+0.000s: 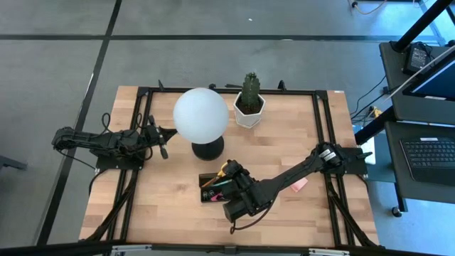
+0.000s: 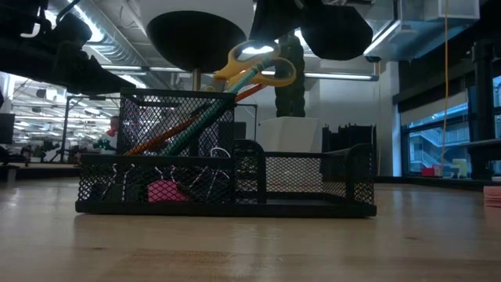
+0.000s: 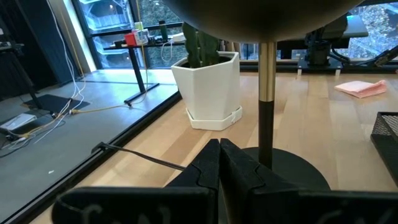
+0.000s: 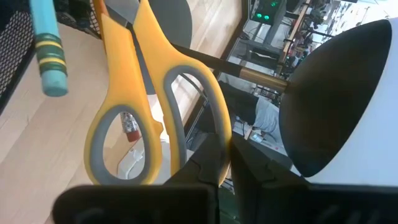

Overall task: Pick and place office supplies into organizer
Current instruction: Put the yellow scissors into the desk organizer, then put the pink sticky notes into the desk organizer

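In the high view, the right gripper (image 1: 229, 173) is hovering over the organizer (image 1: 210, 198), which is sitting on the table (image 1: 163, 206) just in front of the lamp (image 1: 201, 116); the left gripper (image 1: 162, 142) is waiting beside the lamp, well apart. In the low view, the scissors (image 2: 254, 66) are standing in the organizer's (image 2: 313, 176) tall rear compartment among the pencils (image 2: 188, 125), their long axis leaning, handles up and blades pointing down into the mesh; a pink item (image 2: 163, 191) is lying in a low front compartment. In the left wrist view, the left gripper's (image 3: 219, 163) fingers are resting closed together, holding nothing, near the cactus pot (image 3: 208, 87). In the right wrist view, the right gripper's (image 4: 224, 163) fingers are closed on the edge of the scissors (image 4: 149, 106) handle loop, gripping it, with a pencil (image 4: 48, 53) nearby. The risk from here: a fingertip could snag the loop on withdrawal, which would drag the scissors out or tip the organizer. The lamp's globe is also crowding the exit path.
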